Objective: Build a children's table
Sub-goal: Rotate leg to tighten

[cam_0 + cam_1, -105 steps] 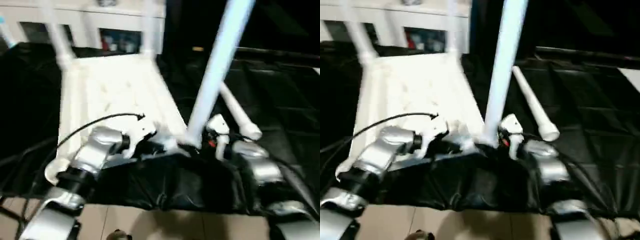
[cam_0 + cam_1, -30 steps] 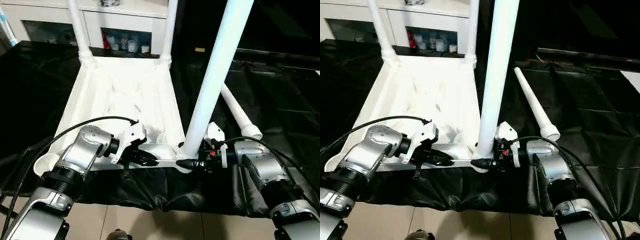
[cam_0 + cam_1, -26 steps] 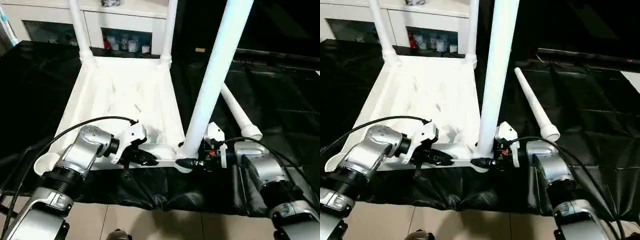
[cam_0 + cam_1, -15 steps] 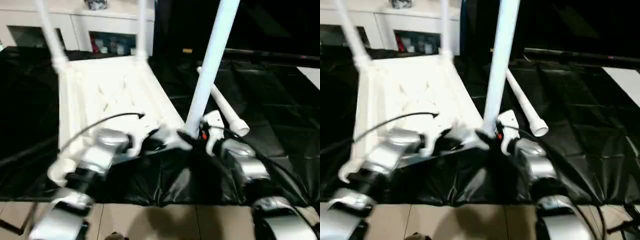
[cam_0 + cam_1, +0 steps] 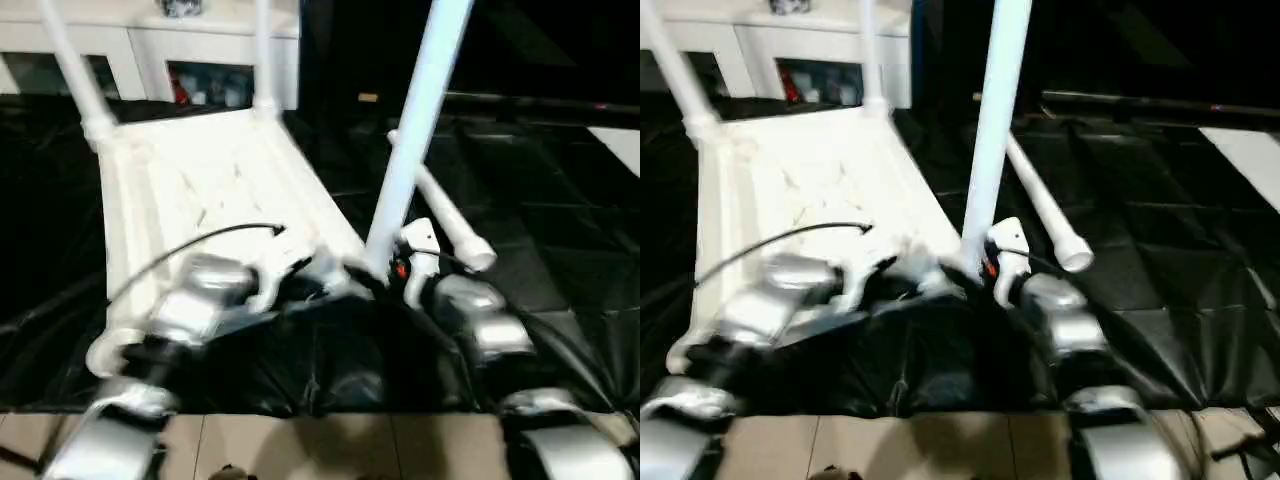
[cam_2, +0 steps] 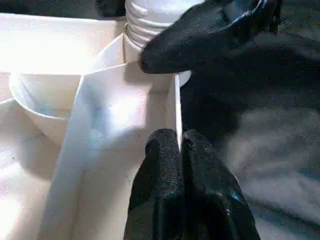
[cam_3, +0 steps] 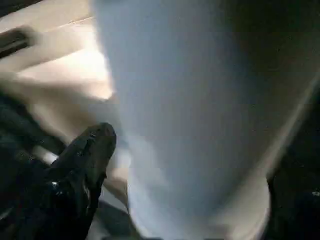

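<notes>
The white table top (image 5: 200, 180) lies upside down on a black sheet, ribbed side up. Two legs (image 5: 75, 75) stand in its far corner sockets. A third leg (image 5: 415, 130) stands in the near right socket, and the fourth leg (image 5: 445, 215) lies loose on the sheet to the right. My left gripper (image 6: 178, 137) is shut on the thin near rim of the top, beside that socket. My right gripper (image 5: 378, 272) is at the base of the third leg (image 7: 200, 100), with one finger (image 7: 85, 160) pressed to its side and the other hidden.
A white glass-door cabinet (image 5: 150, 35) stands behind the table. The black sheet (image 5: 560, 230) covers the floor around it, with beige tiles (image 5: 300, 450) at the front. A black cable (image 5: 200, 240) arcs over my left forearm.
The whole picture has shifted and tilted, so the camera moved. Both grippers keep the same hold at the table's near right corner, and the third leg stays upright.
</notes>
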{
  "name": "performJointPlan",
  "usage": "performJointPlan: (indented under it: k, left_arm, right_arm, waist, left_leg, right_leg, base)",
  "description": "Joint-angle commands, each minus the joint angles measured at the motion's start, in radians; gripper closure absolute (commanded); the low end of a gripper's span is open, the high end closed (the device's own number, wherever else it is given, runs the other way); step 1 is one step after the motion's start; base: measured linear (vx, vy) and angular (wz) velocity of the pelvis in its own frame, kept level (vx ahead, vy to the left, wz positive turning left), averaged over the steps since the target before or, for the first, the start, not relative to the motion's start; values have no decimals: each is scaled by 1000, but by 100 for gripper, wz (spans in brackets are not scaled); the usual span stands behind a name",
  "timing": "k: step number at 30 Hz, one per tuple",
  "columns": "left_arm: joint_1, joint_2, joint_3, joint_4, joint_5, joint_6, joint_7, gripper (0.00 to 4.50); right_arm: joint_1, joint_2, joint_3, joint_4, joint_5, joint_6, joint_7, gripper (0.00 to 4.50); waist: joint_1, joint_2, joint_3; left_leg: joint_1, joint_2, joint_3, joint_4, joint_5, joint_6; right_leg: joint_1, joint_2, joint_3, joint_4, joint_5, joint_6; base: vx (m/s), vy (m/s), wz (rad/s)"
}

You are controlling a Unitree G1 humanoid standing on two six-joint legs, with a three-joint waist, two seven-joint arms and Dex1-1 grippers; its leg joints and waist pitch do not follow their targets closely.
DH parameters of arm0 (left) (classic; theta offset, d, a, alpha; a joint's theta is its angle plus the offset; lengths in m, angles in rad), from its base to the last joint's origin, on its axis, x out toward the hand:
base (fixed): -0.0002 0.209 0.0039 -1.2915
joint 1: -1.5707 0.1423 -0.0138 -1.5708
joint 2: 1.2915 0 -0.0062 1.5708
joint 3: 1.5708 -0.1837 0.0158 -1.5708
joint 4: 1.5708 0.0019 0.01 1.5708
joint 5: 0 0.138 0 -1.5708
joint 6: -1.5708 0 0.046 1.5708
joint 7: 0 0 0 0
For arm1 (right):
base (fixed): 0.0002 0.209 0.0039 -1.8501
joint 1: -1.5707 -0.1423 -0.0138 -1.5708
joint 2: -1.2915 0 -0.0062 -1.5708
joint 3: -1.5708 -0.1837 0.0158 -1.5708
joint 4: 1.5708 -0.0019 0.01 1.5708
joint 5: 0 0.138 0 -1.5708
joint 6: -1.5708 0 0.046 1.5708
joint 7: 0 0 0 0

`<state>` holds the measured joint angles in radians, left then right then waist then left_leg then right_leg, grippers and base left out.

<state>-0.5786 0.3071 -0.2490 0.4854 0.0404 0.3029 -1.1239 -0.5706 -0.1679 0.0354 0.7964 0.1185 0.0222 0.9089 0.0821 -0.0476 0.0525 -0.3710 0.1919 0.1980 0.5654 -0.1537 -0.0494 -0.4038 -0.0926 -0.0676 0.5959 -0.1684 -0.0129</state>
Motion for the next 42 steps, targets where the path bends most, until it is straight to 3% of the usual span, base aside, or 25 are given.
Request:
performJointPlan:
  k: [1,2,4,6,7,8,10,14,19,24,25,27,29,30,32,35,36,38,40,41,42]
  left_arm:
    - [-22,-21,-51,-62,-58,-48,-113,450]
    - [-25,-15,-53,-57,-56,-51,-124,450]
    - [-37,-3,-52,-36,-56,-62,-154,450]
    - [-52,7,-47,-11,-59,-73,-181,450]
    - [-54,8,-47,-8,-60,-73,-184,450]
    - [-63,17,-48,9,-62,-81,-199,450]
    - [-71,26,-52,23,-62,-91,-219,450]
    - [-79,33,-54,45,-56,-101,-251,450]
    - [-89,33,-55,75,-50,-119,-258,450]
    - [-85,16,-29,88,-44,-123,-185,450]
    - [-85,4,-16,91,-44,-115,-150,450]
    - [-86,-10,-2,94,-44,-108,-109,450]
    - [-81,-42,25,83,-30,-92,6,450]
    - [-77,-60,40,73,-25,-73,65,450]
    - [-68,-88,55,48,-12,-42,148,450]
    - [-56,-126,67,14,9,-7,248,450]
    - [-45,-150,71,-13,11,14,286,450]
    - [-26,-179,61,-53,7,32,302,450]
    - [-12,-191,45,-77,6,34,297,450]
    - [-9,-193,38,-82,4,32,291,450]
    - [-7,-193,32,-84,1,34,288,450]
  right_arm:
    - [19,-9,88,-45,11,44,154,44]
    - [23,-20,95,-55,15,48,186,44]
    - [40,-59,125,-85,16,49,287,44]
    - [53,-100,159,-107,8,46,383,44]
    - [54,-105,164,-110,7,46,394,44]
    - [58,-127,182,-120,-1,50,440,44]
    - [59,-143,195,-131,-10,56,467,68]
    - [60,-158,213,-144,-20,52,487,87]
    - [64,-147,209,-152,-7,56,482,146]
    - [77,-114,181,-142,-9,36,399,168]
    - [74,-98,163,-125,-9,24,350,172]
    - [66,-80,143,-100,-11,19,293,173]
    - [35,-29,93,-16,-26,6,101,175]
    - [19,-2,69,25,-28,8,10,175]
    - [-1,43,40,67,-25,9,-114,176]
    - [-24,96,14,108,-31,5,-255,176]
    - [-34,121,8,127,-38,1,-306,176]
    - [-43,148,10,141,-51,-16,-331,176]
    - [-49,161,14,150,-59,-42,-332,176]
    - [-52,163,14,154,-60,-58,-325,120]
    - [-57,163,8,162,-53,-63,-315,120]
  waist:
    - [1,2,-64]
    - [16,7,-67]
    - [24,7,-69]
    - [34,9,-68]
    - [39,8,-67]
    - [41,15,-65]
    - [50,9,-61]
    - [53,13,-59]
    - [54,13,-62]
    - [55,14,-64]
    - [54,13,-63]
    - [48,12,-59]
    - [39,9,-57]
    - [30,9,-55]
    - [11,3,-56]
    - [-2,2,-57]
    - [-4,4,-57]
    - [-9,-2,-60]
    - [-12,-1,-62]
    - [-13,1,-62]
    - [-14,2,-63]
  left_leg:
    - [17,44,-18,-65,-292,32]
    - [20,47,-14,-60,-237,46]
    - [17,46,-12,-56,-195,59]
    - [22,48,-8,-53,-195,65]
    - [22,47,-7,-53,-210,62]
    - [20,48,-8,-55,-222,57]
    - [22,48,-11,-60,-273,34]
    - [28,50,-15,-66,-332,-2]
    - [27,50,-17,-67,-330,-10]
    - [23,49,-17,-65,-303,-3]
    - [24,50,-16,-65,-306,-5]
    - [26,47,-20,-69,-355,-22]
    - [28,47,-25,-71,-373,-37]
    - [28,44,-30,-71,-401,-48]
    - [21,42,-34,-73,-397,-48]
    - [21,40,-33,-70,-396,-36]
    - [19,43,-33,-71,-380,-33]
    - [13,42,-31,-71,-354,-27]
    - [15,42,-25,-66,-329,-8]
    - [14,41,-24,-66,-323,-1]
    - [12,40,-22,-65,-306,9]
  right_leg:
    - [37,-55,44,-71,-240,-198]
    - [40,-50,43,-59,-157,-221]
    - [45,-49,40,-50,-94,-244]
    - [42,-51,40,-49,-85,-252]
    - [42,-52,41,-52,-107,-253]
    - [42,-54,42,-53,-125,-251]
    - [41,-57,42,-65,-224,-224]
    - [37,-61,44,-74,-319,-196]
    - [37,-61,43,-72,-305,-197]
    - [41,-59,42,-67,-252,-207]
    - [39,-61,43,-67,-253,-208]
    - [37,-64,41,-77,-346,-190]
    - [33,-68,42,-82,-403,-175]
    - [33,-70,38,-88,-469,-157]
    - [35,-71,35,-94,-511,-129]
    - [31,-68,36,-98,-508,-126]
    - [31,-69,39,-95,-489,-129]
    - [35,-67,38,-89,-452,-136]
    - [32,-62,41,-84,-373,-156]
    - [33,-61,42,-83,-357,-162]
    - [36,-58,42,-79,-320,-171]
  base:
    - [0,0,0]
    - [0,0,0]
    - [0,0,0]
    - [0,0,0]
    - [0,0,0]
    - [0,0,0]
    - [0,0,0]
    - [0,0,0]
    - [0,0,0]
    - [0,0,0]
    - [0,0,0]
    - [0,0,0]
    - [0,0,0]
    - [0,0,0]
    - [0,0,0]
    - [0,0,0]
    - [0,0,0]
    - [0,0,0]
    - [0,0,0]
    - [0,0,0]
    - [0,0,0]
